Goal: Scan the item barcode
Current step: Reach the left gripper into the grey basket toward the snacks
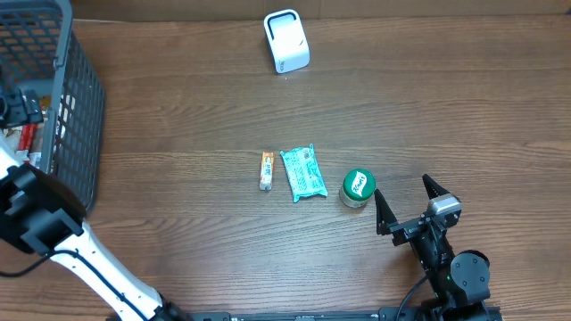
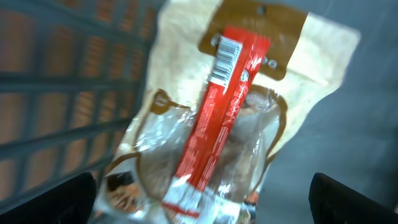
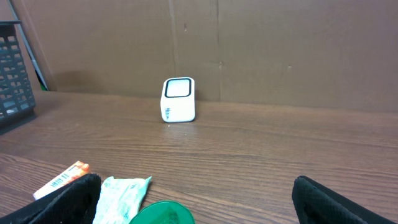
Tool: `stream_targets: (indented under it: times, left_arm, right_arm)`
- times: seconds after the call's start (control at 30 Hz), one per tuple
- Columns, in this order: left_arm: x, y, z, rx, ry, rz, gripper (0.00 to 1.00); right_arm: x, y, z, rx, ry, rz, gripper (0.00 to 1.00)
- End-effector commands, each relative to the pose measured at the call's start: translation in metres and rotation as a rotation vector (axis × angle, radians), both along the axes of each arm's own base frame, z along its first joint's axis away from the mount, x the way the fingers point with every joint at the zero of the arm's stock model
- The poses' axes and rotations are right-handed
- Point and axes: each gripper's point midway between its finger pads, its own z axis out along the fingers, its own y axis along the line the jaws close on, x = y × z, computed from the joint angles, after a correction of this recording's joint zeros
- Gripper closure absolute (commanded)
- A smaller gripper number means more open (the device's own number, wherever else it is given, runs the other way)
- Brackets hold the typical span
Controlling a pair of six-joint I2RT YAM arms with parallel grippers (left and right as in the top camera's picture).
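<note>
Basket (image 1: 85, 107) at left table (image 1: 196, 116) edge: left pincer (image 2: 202, 199) hangs open above red bar (image 2: 217, 118), lying barcode-up on clear pouch (image 2: 298, 81). Centre: scanner (image 1: 286, 41) at rear; orange bar (image 1: 266, 169), teal packet (image 1: 302, 173), green-lidded jar (image 1: 358, 187) in a row. Right pincer (image 1: 401, 185) stands open near jar.

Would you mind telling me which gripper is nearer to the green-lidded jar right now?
Right. The right gripper is open just beside the green-lidded jar; the left gripper is far off, down in the basket.
</note>
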Motion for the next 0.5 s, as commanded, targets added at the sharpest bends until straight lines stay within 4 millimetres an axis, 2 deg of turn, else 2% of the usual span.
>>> stream_targets:
  times: [0.0, 0.27, 0.4, 0.47]
  left_arm:
    - [0.007, -0.002, -0.028, -0.022, 0.041, -0.074, 0.00]
    - [0.009, -0.001, -0.083, -0.060, 0.114, -0.129, 0.00]
    - [0.002, -0.005, -0.115, -0.105, 0.167, -0.129, 0.00]
    - [-0.003, -0.009, -0.128, -0.133, 0.198, -0.129, 0.09]
  right_arm:
    - [0.000, 0.001, -0.002, 0.003, -0.003, 0.004, 0.00]
    - [0.000, 0.001, -0.002, 0.003, -0.003, 0.004, 0.00]
    - [0.000, 0.001, -0.002, 0.003, -0.003, 0.004, 0.00]
    - [0.000, 0.001, -0.002, 0.003, -0.003, 0.004, 0.00]
